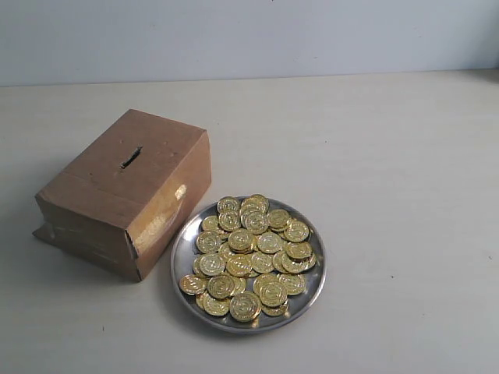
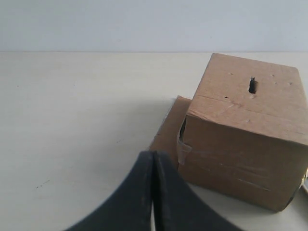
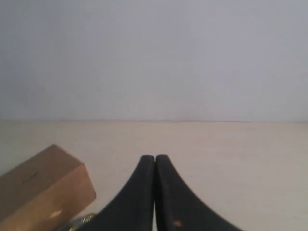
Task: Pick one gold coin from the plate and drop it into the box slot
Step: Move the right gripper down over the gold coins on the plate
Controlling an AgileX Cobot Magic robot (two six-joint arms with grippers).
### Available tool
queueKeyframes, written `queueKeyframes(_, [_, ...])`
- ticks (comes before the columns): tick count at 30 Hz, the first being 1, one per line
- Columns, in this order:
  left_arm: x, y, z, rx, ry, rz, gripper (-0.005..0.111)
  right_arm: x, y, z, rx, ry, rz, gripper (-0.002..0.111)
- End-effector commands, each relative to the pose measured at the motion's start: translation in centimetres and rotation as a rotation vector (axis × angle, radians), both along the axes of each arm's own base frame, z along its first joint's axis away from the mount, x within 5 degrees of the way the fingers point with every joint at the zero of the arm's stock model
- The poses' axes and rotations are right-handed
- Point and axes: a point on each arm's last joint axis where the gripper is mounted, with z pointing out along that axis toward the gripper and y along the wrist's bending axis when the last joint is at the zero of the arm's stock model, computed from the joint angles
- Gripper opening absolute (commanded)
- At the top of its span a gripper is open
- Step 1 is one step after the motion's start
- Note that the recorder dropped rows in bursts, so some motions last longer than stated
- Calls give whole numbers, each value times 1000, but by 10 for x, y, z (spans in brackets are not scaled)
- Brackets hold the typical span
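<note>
The silver plate [image 1: 183, 253] lies at the front centre of the table, heaped with several gold coins [image 1: 251, 253]. Left of it, touching its rim, stands the brown cardboard box [image 1: 125, 191] with a dark slot [image 1: 130, 158] in its top. Neither arm shows in the exterior view. In the left wrist view my left gripper [image 2: 153, 155] is shut and empty, short of the box [image 2: 243, 130] and its slot [image 2: 252, 85]. In the right wrist view my right gripper [image 3: 154, 158] is shut with nothing between its fingers, the box [image 3: 41, 187] off to one side and a sliver of coins [image 3: 86, 220] by it.
The pale table [image 1: 390, 156] stretches behind and to the right of the plate. A flattened cardboard flap [image 2: 166, 130] sticks out at the box's base. A plain wall [image 1: 249, 35] rises behind the table.
</note>
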Motion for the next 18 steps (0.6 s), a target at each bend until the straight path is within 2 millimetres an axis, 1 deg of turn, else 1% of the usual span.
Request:
queueKeyframes(1, [0,0,1,-2,-16,5,0,36,27,-9,-172,124,209,0])
queueKeyframes(2, [0,0,1,1,-16,4,0,42,33,-13,-193,153,247,0])
queueKeyframes(4, [0,0,1,1,-16,4,0,66,65,-31,-298,275,415,0])
queueKeyframes(10, [0,0,1,-1,-16,5,0,91,111,-52,-425,409,608,0])
queueKeyframes(14, [0,0,1,1,-16,4,0,107,135,-66,-458,494,673,0])
queueKeyframes(18, [0,0,1,1,-16,4,0,124,148,-81,-461,554,675,0])
